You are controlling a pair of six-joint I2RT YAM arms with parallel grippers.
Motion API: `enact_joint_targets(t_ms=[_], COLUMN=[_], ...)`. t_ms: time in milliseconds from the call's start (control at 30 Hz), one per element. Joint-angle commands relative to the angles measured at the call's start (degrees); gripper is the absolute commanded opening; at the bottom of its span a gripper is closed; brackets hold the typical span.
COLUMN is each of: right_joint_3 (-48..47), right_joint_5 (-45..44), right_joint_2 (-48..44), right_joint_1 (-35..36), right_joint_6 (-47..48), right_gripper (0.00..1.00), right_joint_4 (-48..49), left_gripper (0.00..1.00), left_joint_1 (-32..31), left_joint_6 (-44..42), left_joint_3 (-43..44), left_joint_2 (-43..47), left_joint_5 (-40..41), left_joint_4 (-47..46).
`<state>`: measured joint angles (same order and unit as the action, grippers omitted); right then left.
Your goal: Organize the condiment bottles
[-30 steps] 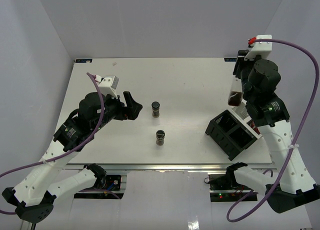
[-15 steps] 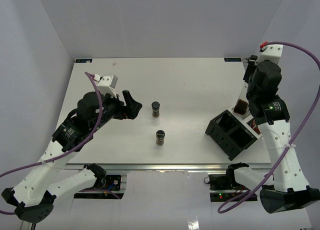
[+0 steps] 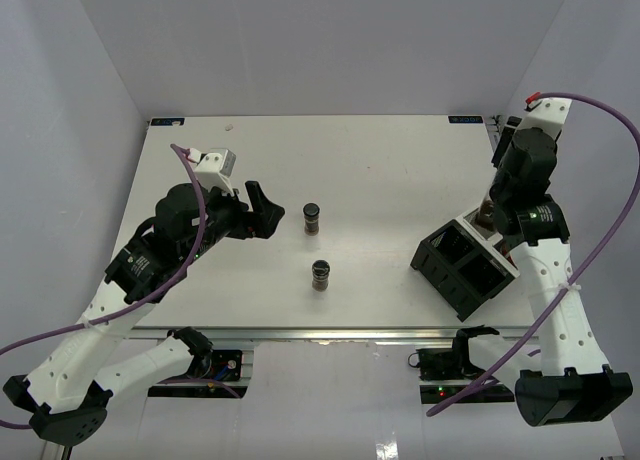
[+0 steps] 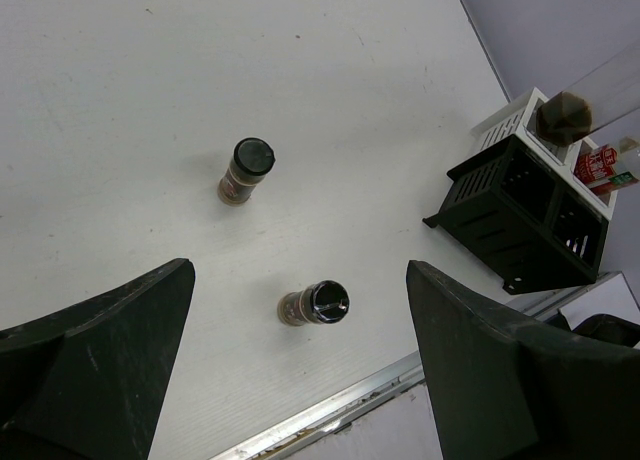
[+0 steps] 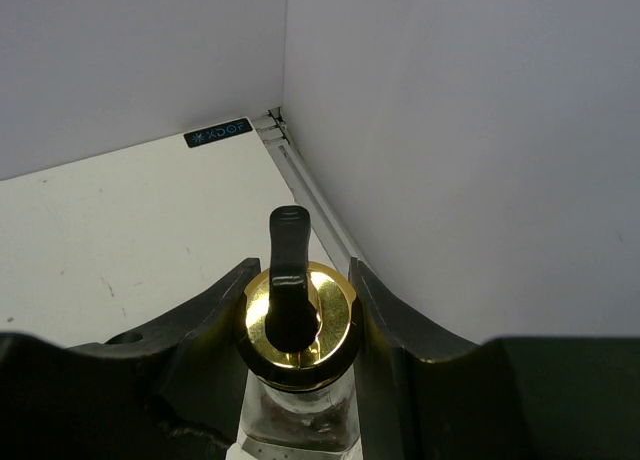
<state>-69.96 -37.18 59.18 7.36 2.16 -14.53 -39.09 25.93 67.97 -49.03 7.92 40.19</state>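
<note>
Item: gold-topped bottle (image 5: pixel 298 325), our right gripper (image 5: pixel 298 305) jaws clamped on it, by box (image 3: pixel 462 270), worktop's right edge; off-centre lowering may tip box; left gripper (image 4: pixel 298 275) jaws apart.

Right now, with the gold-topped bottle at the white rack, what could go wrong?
The right pincer grips the gold-topped bottle only by its cap; it might swing and catch the white rack or tip on release. The side wall is close, so the wrist could brush it. The open left pincer is holding still high above the table, clear of the jars.
</note>
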Motion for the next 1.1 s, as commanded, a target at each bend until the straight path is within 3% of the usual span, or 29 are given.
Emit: enact_joint_targets(t_ms=[0,767,1067], right_joint_3=[1.78,10.98,16.85], right_joint_5=[-1.98,-10.87,-9.95], right_joint_2=[-2.22,-6.00,-6.20], right_joint_1=[-0.98,-1.39,-1.39], right_joint_6=[-1.58,-12.99,-14.90], right_gripper=[0.08,0.08,0.25], right_joint_4=[9.34,11.09,13.77], left_gripper=[0.98,0.98,0.98], left_joint_1=[0.11,0.08,0.12], left_joint_6=[-0.31,-0.70,-0.80], left_joint_3=[-0.34,-0.73,-1.06], left_joint_2=[0.25,0.27,-0.15], left_joint_5=[-0.46,0.05,0.04], left_joint_4=[-1.03,-1.01,-1.38])
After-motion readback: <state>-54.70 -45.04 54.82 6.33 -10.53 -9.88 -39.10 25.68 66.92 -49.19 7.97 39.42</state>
